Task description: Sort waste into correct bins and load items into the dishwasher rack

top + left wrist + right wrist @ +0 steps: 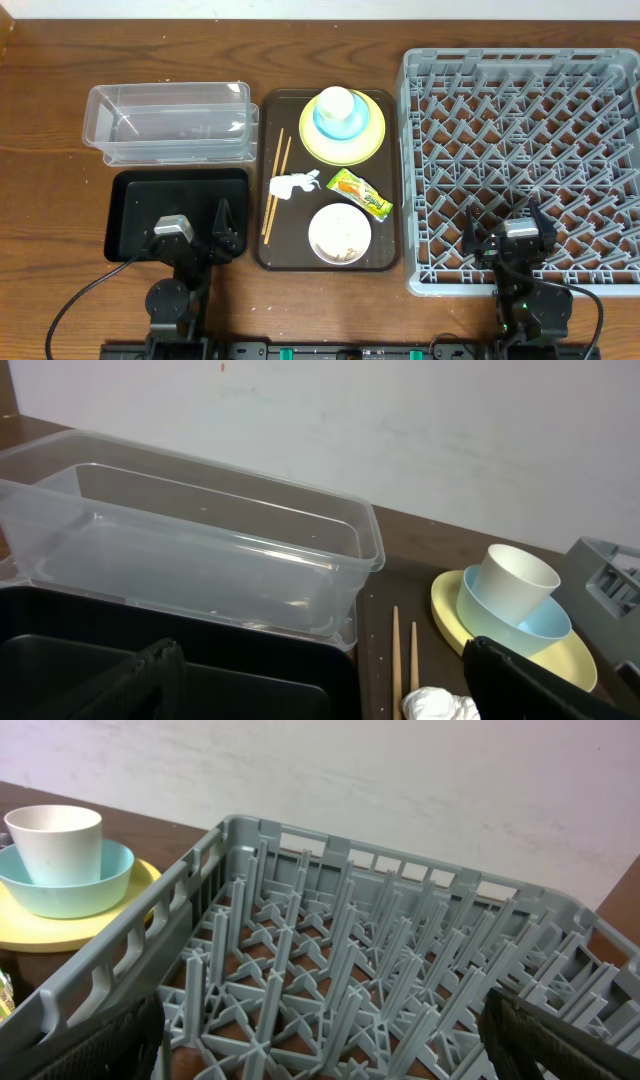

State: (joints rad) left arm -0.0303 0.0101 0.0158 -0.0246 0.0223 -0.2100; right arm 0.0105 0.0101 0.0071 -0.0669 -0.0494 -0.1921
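Observation:
On the brown serving tray (390, 215) a white cup (335, 102) stands in a light blue bowl (352, 127) on a yellow plate (372, 145). Below them lie two chopsticks (276, 185), a crumpled napkin (293, 184), a yellow-green wrapper (359, 193) and a white bowl (340, 233) holding pale food scraps. The clear tub (168, 122) and black tray (135, 210) sit to the left. The grey dishwasher rack (520, 160) fills the right. My left gripper (190, 216) hovers open over the black tray (250, 685). My right gripper (505, 222) stands open above the rack's (400, 950) near pegs.
The wooden table (50, 100) surrounds everything. The tub (200, 550) looks empty in the left wrist view, with the chopsticks (396, 660) and napkin (440, 705) just right of it. A pale wall stands behind the table. Cables run from both arm bases.

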